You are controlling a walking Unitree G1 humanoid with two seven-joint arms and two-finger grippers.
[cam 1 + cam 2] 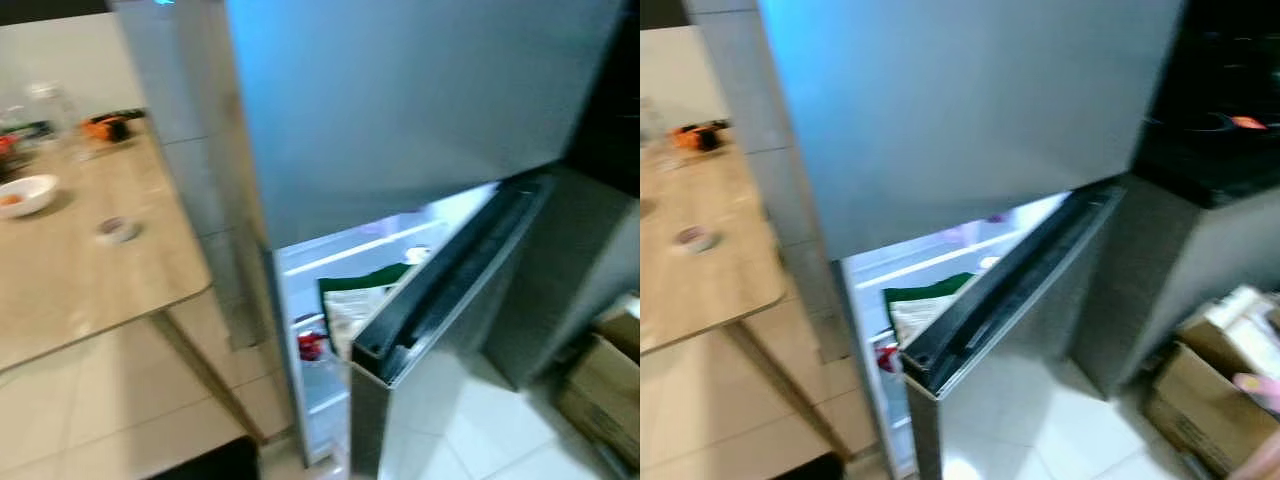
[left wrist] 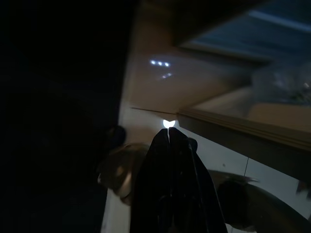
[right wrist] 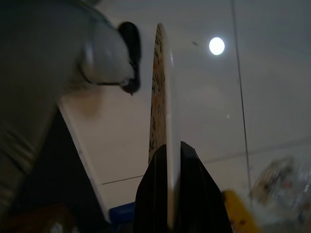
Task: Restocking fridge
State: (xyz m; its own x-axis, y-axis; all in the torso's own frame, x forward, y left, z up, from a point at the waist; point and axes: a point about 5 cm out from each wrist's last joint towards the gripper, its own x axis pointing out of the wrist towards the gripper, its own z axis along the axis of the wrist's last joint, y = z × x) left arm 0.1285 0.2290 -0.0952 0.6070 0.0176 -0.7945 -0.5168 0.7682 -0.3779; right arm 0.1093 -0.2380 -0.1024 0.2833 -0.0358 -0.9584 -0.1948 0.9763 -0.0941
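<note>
The right gripper (image 3: 167, 155) was clamped on the edge of a thin flat packet (image 3: 163, 97) hanging low over the floor tiles, and the left gripper (image 2: 168, 138) had its fingers pressed together on nothing. Lower centre of the head view, the fridge (image 1: 400, 120) had its lower door (image 1: 440, 290) ajar, with shelves (image 1: 330, 330) already holding food. Risk, as I judged it: the edge-on pinch could slip, or the packet could clip the half-open door, since the gap looked narrow.

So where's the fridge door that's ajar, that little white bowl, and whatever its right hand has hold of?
fridge door (image 1: 440, 280): left eye view, on its dark top edge.
white bowl (image 1: 25, 193): left eye view, on its rim, on the wooden table.
packet (image 3: 163, 92): right wrist view, on its edge, pinched in the right hand.
</note>
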